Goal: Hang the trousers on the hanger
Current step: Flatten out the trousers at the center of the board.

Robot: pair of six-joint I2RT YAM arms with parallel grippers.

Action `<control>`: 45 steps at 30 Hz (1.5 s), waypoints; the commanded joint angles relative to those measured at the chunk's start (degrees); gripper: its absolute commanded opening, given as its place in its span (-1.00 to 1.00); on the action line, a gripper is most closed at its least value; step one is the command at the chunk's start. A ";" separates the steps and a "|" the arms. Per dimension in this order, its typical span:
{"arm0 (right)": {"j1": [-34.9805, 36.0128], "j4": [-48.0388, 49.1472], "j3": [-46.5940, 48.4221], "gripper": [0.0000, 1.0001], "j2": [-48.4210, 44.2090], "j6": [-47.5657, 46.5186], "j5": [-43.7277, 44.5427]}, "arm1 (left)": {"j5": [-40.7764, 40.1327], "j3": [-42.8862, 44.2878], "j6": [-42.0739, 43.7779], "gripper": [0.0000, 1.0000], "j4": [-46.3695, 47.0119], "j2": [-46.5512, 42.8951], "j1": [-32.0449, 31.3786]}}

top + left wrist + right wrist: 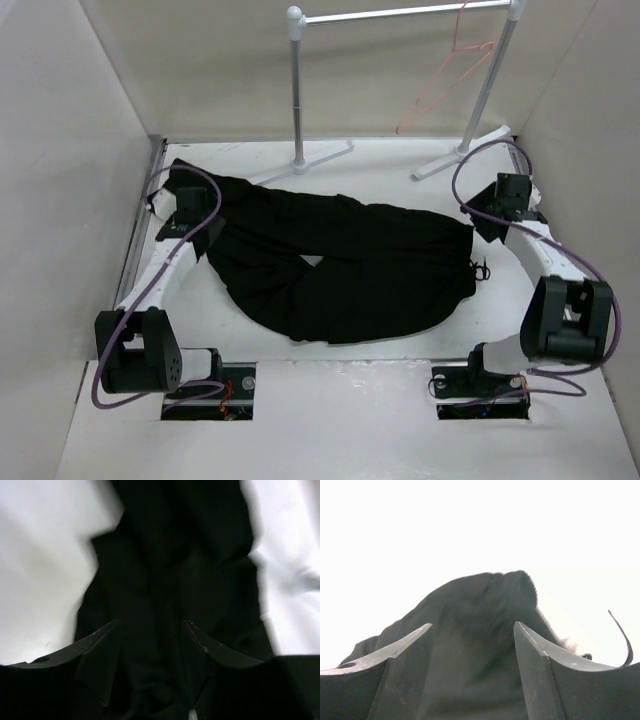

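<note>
Two arms reach over the white table (400,175), one at each end of the trousers (340,265). You can see in the top view that the trousers lie flat but bunched across the middle of the table, with folds and a small gap of white near the centre. They are not on the hanger (445,80). The pink hanger hangs from the rail of the white rack (297,90) at the far side, well apart from the cloth.

Your left gripper (178,208) is at the left end of the trousers. In the left wrist view its fingers (100,645) stand apart, and the black fabric (170,580) lies below and between them without being pinched. The jaws are released.

Your right gripper (497,212) is at the right end of the trousers. In the right wrist view its fingers (540,655) are spread wide, and a mound of the dark cloth (475,610) rises between and ahead of them. These jaws are also released. A thin dark cord (624,640) curls up just beside the right finger.
</note>
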 commanded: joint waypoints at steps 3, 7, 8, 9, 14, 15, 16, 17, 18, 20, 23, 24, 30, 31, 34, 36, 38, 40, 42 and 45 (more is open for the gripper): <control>-2.66 2.41 4.74 0.31 7.63 -1.14 4.10 | 0.71 -9.08 -1.72 -0.01 -3.72 -0.91 0.89; -3.89 2.33 5.87 0.24 12.37 -1.66 3.49 | 4.14 -11.38 -1.72 0.06 -2.32 -2.06 3.17; -3.98 2.76 6.40 0.19 13.86 -1.66 2.53 | 5.37 -11.64 -1.72 0.08 -1.97 -2.23 3.79; -3.98 3.02 6.93 0.13 14.75 -1.66 1.65 | 5.90 -11.73 -1.64 0.09 -1.79 -2.24 3.97; -5.21 3.73 10.97 -0.85 19.41 1.40 -1.79 | 8.28 -12.61 -1.72 0.12 -1.96 -2.50 4.15; -5.73 4.51 12.02 -0.93 19.41 2.54 -1.36 | 8.37 -12.61 -1.72 0.12 -2.22 -2.67 4.23; -6.26 5.04 12.82 -0.94 19.41 3.08 -1.00 | 8.54 -12.70 -1.72 0.12 -2.40 -2.94 4.32; -6.79 5.40 14.22 -0.96 19.41 4.04 -0.30 | 8.63 -12.79 -1.64 0.12 -2.49 -3.11 4.50; -7.31 5.49 15.71 -0.97 19.59 5.27 0.57 | 8.89 -12.87 -1.55 0.12 -2.75 -3.29 4.58; -8.11 6.27 18.35 -0.96 20.38 7.20 2.33 | 9.07 -13.05 -1.55 0.12 -3.63 -3.29 4.76; -8.11 7.42 20.90 -0.55 21.79 9.06 1.38 | 8.11 -13.57 -1.72 0.11 -5.39 -4.25 4.94; -8.11 7.86 20.82 -0.30 21.70 8.97 0.59 | 7.58 -14.27 -1.72 0.11 -4.96 -5.04 5.20; -6.53 10.05 11.53 0.28 12.32 8.53 0.32 | 9.06 -15.34 -1.81 0.09 1.45 -2.33 4.77; -6.01 10.23 9.85 0.27 10.03 8.27 0.58 | 10.12 -15.34 -1.90 0.07 2.77 -1.19 4.06; -3.90 10.23 4.76 0.25 4.32 8.27 0.76 | 11.88 -14.63 -2.43 -0.03 5.32 2.06 1.69; -2.32 10.41 1.33 0.24 0.89 8.53 0.59 | 12.15 -14.28 -2.69 -0.15 6.38 4.00 0.37; -0.47 10.32 -1.31 0.24 -2.02 8.71 0.32 | 12.41 -13.76 -3.04 -0.33 6.74 6.19 -0.60; 1.02 10.15 -3.43 0.24 -4.92 8.79 -0.03 | 12.50 -13.14 -3.48 -0.67 6.21 7.78 -0.95; 2.87 9.80 -4.66 0.24 -7.03 8.36 -0.56 | 12.50 -12.70 -4.97 -0.91 5.25 6.39 -0.95; 8.13 7.52 -6.07 0.26 -9.14 6.61 -0.83 | 10.75 -9.37 -6.29 -0.98 0.08 -2.64 -0.95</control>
